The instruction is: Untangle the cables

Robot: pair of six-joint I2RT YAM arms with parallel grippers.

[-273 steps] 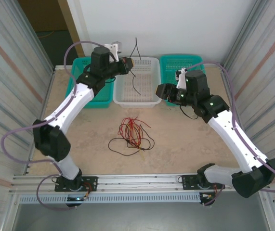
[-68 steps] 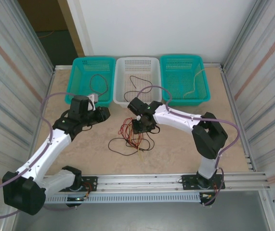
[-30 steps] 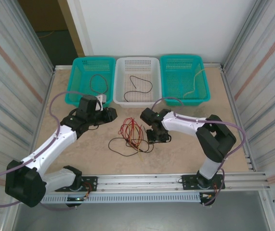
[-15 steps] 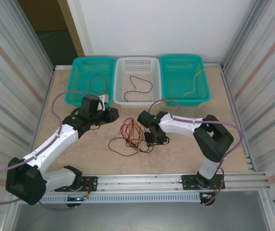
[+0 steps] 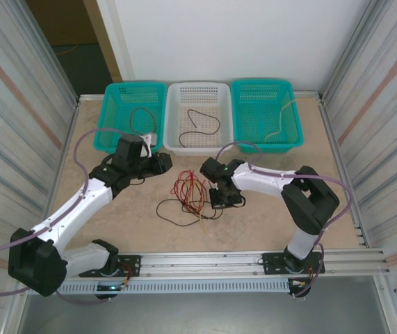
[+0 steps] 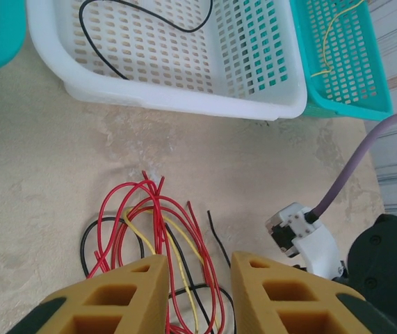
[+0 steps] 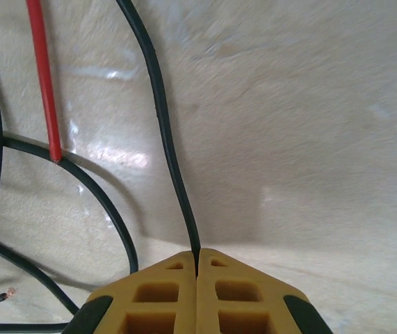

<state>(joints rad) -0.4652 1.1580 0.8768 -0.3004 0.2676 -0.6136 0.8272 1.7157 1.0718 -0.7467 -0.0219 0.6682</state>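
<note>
The cables (image 5: 190, 197) lie in a loose tangle of red, black and pale yellow wires on the table's middle. My right gripper (image 5: 217, 200) is low at the tangle's right edge. In the right wrist view it (image 7: 197, 259) is shut on a black cable (image 7: 163, 139), which runs away from the fingertips beside a red cable (image 7: 42, 83). My left gripper (image 5: 167, 164) hovers up and left of the tangle. In the left wrist view it (image 6: 197, 278) is open above the red loops (image 6: 158, 200) and a yellow wire (image 6: 137, 224), holding nothing.
Three baskets stand along the back: a teal one (image 5: 115, 136) with a black wire, a white one (image 5: 197, 148) with a black wire (image 6: 142, 15), and a teal one (image 5: 295, 132) with a yellow wire. Metal walls close both sides.
Both arms have come down from the baskets to the tangle. Over the last second the right gripper settled at the tangle's right edge and the left edged slightly right.
</note>
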